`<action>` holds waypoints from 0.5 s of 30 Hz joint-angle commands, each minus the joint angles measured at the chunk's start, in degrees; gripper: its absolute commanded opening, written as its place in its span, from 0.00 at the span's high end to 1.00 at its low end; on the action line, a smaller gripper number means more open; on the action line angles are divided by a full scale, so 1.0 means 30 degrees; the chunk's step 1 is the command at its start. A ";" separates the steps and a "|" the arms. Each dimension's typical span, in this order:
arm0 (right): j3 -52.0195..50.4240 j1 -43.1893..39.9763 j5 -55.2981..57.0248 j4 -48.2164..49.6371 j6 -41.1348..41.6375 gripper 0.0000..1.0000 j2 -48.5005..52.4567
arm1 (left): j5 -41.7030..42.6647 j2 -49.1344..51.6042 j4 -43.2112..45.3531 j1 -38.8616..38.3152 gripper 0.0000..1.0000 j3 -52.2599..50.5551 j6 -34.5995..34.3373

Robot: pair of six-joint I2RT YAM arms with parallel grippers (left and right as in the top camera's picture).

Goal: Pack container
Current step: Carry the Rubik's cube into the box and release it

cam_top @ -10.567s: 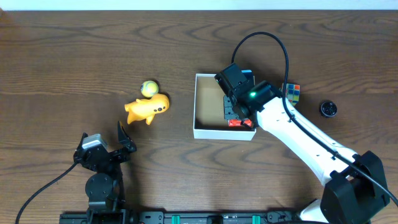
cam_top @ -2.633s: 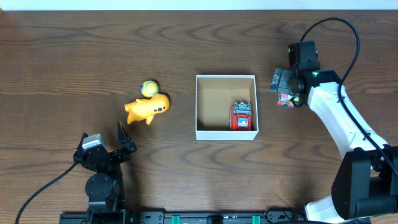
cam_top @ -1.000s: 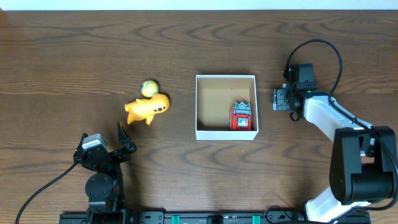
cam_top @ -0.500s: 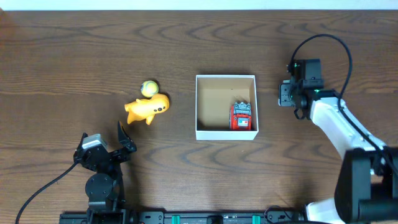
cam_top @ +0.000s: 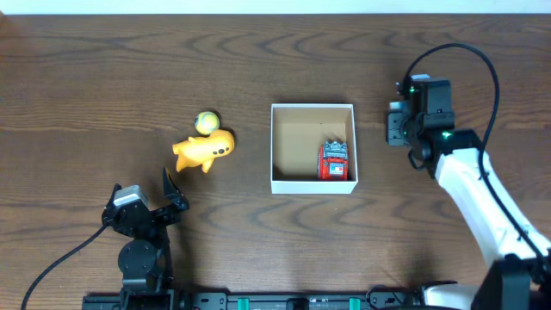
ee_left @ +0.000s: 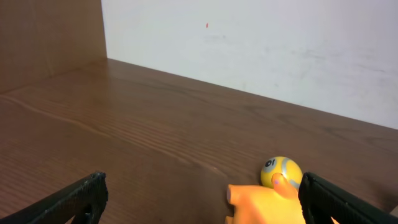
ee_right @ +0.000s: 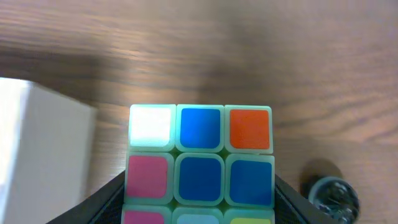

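The container, a white-walled box with a brown inside, sits mid-table with a red toy in its right half. My right gripper hovers just right of the box, which hides its load from above. In the right wrist view the right gripper is shut on a colour cube, one black finger on each side. An orange toy and a yellow ball lie left of the box. My left gripper stands open near the front edge; the left gripper faces the orange toy.
A white corner of the container shows to the left of the cube. A small round dark object lies on the wood to the cube's right. The right arm's black cable loops over the table's far right.
My right gripper has closed on the colour cube and shifted slightly right and back from the box. The left arm and the toys have not moved.
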 commanded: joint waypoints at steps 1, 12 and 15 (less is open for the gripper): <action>0.0627 0.1282 -0.0131 0.0066 0.0211 0.48 -0.1472 | -0.0015 -0.0117 -0.0299 -0.0044 0.02 -0.0568 0.0182; 0.0678 0.5406 -0.0146 -0.0022 0.0721 0.47 -0.3949 | -0.0015 -0.0117 -0.0299 -0.0044 0.02 -0.0568 0.0182; 0.0670 0.6324 -0.0138 -0.0080 0.0714 0.47 -0.3657 | -0.0015 -0.0117 -0.0299 -0.0044 0.02 -0.0568 0.0182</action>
